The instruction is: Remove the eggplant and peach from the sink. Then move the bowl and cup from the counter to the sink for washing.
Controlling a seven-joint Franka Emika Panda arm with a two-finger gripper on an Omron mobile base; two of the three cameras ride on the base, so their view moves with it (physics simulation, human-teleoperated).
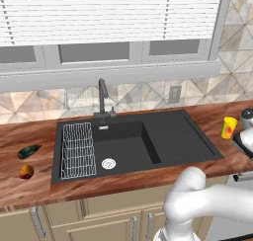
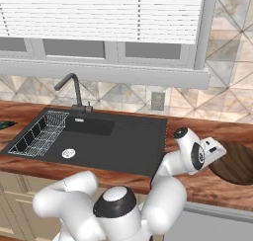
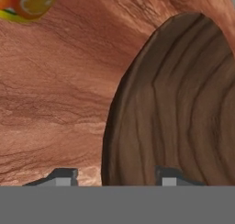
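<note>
The brown wood-grain bowl (image 2: pixel 238 162) sits on the counter right of the black sink (image 2: pixel 123 141). My gripper (image 3: pixel 114 177) is down at the bowl's near-left rim, also visible in the right base view (image 2: pixel 216 151). Its jaws are open and straddle the rim of the bowl (image 3: pixel 183 103), one fingertip (image 3: pixel 63 176) outside over the counter and the other inside. A gap shows between the outer tip and the rim. The yellow cup (image 1: pixel 229 127) stands on the counter left of the bowl. The eggplant (image 1: pixel 28 151) and peach (image 1: pixel 26 172) lie on the counter left of the sink (image 1: pixel 173 136).
A wire rack (image 1: pixel 78 150) sits in the sink's left part, with the silver drain (image 1: pixel 108 163) beside it and the dark faucet (image 1: pixel 102 99) behind. A wall outlet (image 1: pixel 175 93) is on the tiled backsplash. A metal object (image 1: pixel 247 117) stands at the far right.
</note>
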